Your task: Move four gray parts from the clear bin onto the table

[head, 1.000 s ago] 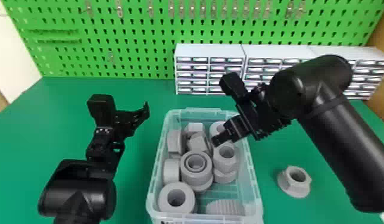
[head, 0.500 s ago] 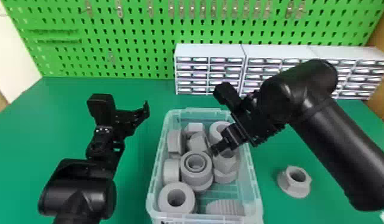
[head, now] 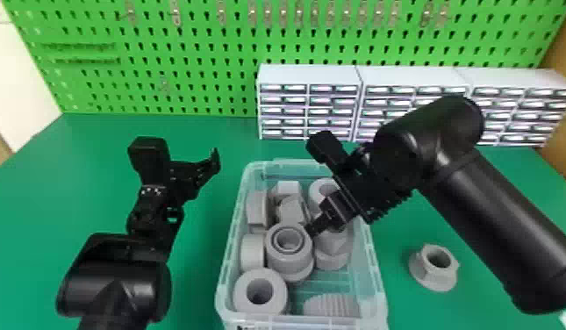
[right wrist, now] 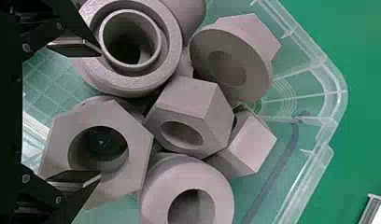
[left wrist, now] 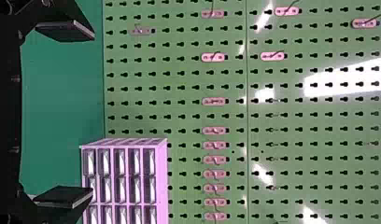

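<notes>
The clear bin (head: 379, 281) holds several gray parts, among them a ringed round part (head: 290, 250) and a thick ring (head: 260, 291). One gray flanged part (head: 434, 267) lies on the green table right of the bin. My right gripper (head: 310, 230) is inside the bin's outline, beside the ringed part. In the right wrist view my right gripper (right wrist: 97, 112) stands open, one finger over the ringed part (right wrist: 132, 44), the other over a hexagonal part (right wrist: 97, 149). Left of the bin, my left gripper (head: 194, 162) is parked; its fingers stand apart in the left wrist view (left wrist: 93, 116).
White drawer cabinets (head: 310, 74) stand along the back of the table (head: 84, 175), before a green pegboard (head: 185, 52). The bin's raised walls surround the parts. My right forearm spans the table's right side, above the flanged part's right.
My right gripper has moved left and lower in the head view, over the parts near the bin's middle. The left arm has kept still, and so has the part on the table.
</notes>
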